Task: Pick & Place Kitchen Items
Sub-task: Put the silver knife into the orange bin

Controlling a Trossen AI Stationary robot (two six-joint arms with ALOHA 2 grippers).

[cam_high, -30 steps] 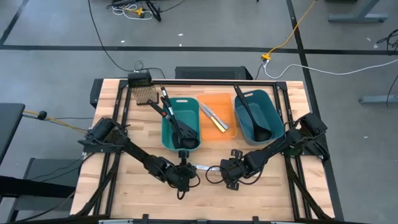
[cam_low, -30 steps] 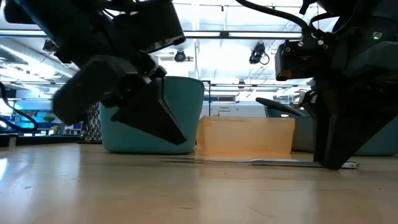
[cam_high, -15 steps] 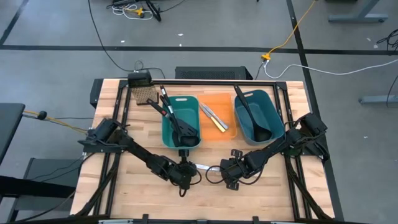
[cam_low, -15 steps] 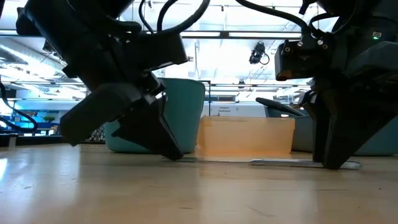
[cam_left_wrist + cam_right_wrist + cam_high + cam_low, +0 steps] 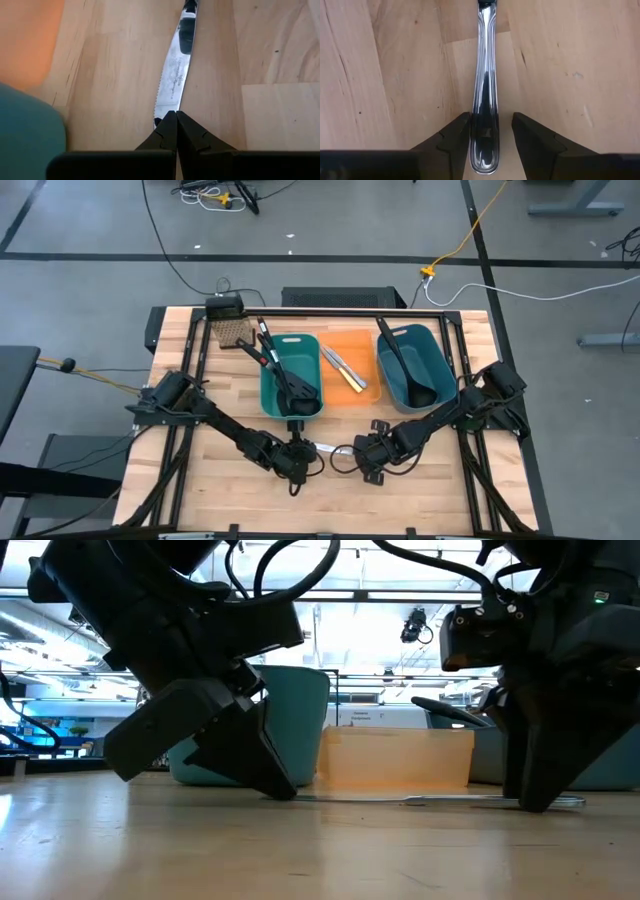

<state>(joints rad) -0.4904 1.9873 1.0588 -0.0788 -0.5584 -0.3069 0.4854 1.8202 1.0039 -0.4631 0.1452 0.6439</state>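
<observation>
A slim, shiny steel knife (image 5: 172,75) with a serrated edge lies flat on the pale wood-grain desk (image 5: 380,75) at 6 o'clock. The left gripper (image 5: 175,125) is clenched at its blade tip; the right gripper (image 5: 490,130) is spread, straddling its rounded handle. The blade's engraving is unreadable.

Three bins are sitting in a row toward the back of the tabletop (image 5: 200,480): the left bin (image 5: 291,376), the middle bin (image 5: 348,368) and the right bin (image 5: 415,364), each just beside the next. A spatula (image 5: 268,360) and a ladle (image 5: 296,392) are lying in the left bin, handles sticking out over its back left rim. Two knives (image 5: 345,368) are lying in the middle bin. Another ladle (image 5: 400,360) is resting in the right bin. In front of the bins a table knife (image 5: 324,448) is lying flat on the tabletop, between the left pincer (image 5: 296,461) at its blade tip (fingers together there) and the right pincer (image 5: 352,456), whose fingers (image 5: 454,137) are standing either side of the handle end.
</observation>
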